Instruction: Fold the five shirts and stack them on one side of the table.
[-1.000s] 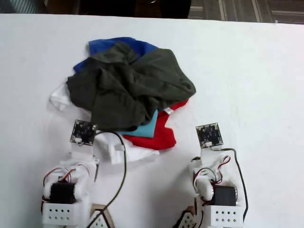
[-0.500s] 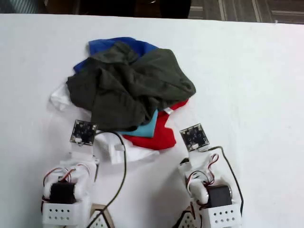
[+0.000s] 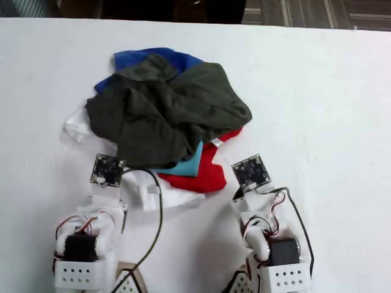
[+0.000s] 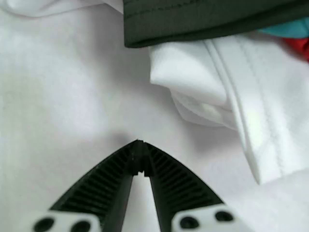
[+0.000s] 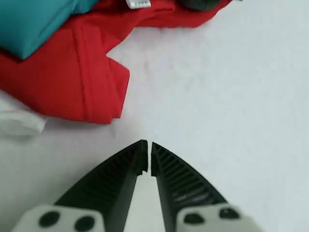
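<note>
- Nearest, left gripper (image 4: 139,147) and right gripper (image 5: 148,147) sit pinched closed and empty over the table (image 3: 330,91).
- Just beyond, white shirt (image 4: 227,92) and red shirt (image 5: 63,82) hems look soft and limp, likely best pinched at an edge.
- Farther, dark green shirt (image 3: 165,110) lies on top, mid-table.

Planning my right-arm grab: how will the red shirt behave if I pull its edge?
Probably floppy: the red shirt lies creased and folded over, so it should drape, not hold shape. It sits under the teal shirt and dark shirt, so pulling would likely drag them along.
</note>
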`<state>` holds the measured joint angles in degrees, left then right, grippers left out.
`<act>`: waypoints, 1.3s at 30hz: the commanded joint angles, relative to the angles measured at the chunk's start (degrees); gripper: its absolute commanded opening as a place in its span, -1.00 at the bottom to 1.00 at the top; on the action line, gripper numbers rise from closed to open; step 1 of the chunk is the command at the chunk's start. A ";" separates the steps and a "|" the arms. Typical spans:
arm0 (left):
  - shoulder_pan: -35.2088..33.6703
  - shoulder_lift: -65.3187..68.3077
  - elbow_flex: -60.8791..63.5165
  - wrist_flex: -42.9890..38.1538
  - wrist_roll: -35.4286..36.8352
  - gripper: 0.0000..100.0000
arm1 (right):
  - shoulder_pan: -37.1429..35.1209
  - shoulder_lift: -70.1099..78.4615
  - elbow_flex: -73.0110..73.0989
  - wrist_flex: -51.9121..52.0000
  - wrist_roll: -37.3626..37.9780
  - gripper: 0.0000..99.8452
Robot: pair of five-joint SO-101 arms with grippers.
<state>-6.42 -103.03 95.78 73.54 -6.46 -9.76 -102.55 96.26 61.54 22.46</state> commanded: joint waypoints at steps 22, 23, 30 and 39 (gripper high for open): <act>0.62 -1.58 1.19 0.26 0.44 -0.95 | 1.36 20.97 -47.56 4.79 5.63 -0.96; 0.62 -1.58 1.19 0.26 0.44 -0.95 | 1.36 24.92 -51.43 6.81 5.63 -0.96; 0.70 -1.58 1.19 0.26 0.53 -0.95 | 1.36 47.60 -71.30 22.37 5.63 -0.96; -1.85 -1.58 1.27 -8.44 -8.44 -0.94 | 1.27 54.55 -67.78 27.91 5.54 -0.96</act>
<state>-6.42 -103.03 95.78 70.90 -8.40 -8.79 -48.92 27.69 89.32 27.65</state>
